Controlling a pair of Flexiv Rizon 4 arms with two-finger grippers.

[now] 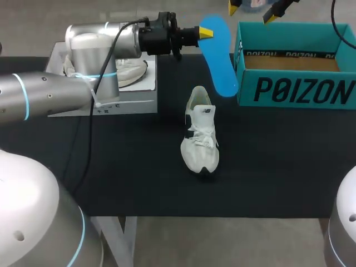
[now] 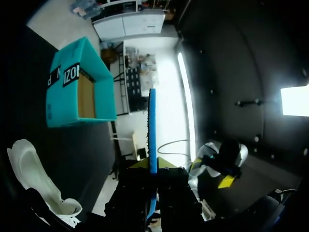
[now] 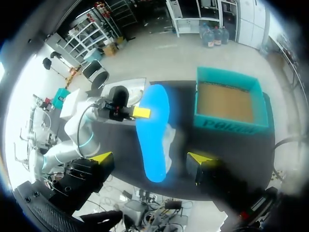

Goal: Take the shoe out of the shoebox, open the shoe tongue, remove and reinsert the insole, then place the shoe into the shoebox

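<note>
The left gripper (image 1: 206, 33) pinches the blue insole (image 1: 218, 55) at its far end, both yellow tips pressed on it from two sides. In the left wrist view the insole stands edge-on between the fingers and runs straight ahead of them. It hangs in the air just left of the box (image 1: 295, 67). From above, its long axis runs far to near, its near end leaning a little right, its broad face up.

The white shoe (image 1: 200, 133) stands upright on its sole in the middle of the black table (image 1: 278, 167), below and just near of the insole. Its long axis runs far to near, with the toe at the near end and the heel opening toward the far side.

The teal box sits open at the far right of the table. The right gripper (image 1: 253, 8) hangs above its far left corner, jaws spread wide and holding nothing.

At the far left a second shoe (image 1: 132, 69) lies in an open white-grey shoebox (image 1: 128, 100), partly hidden by the left arm.
</note>
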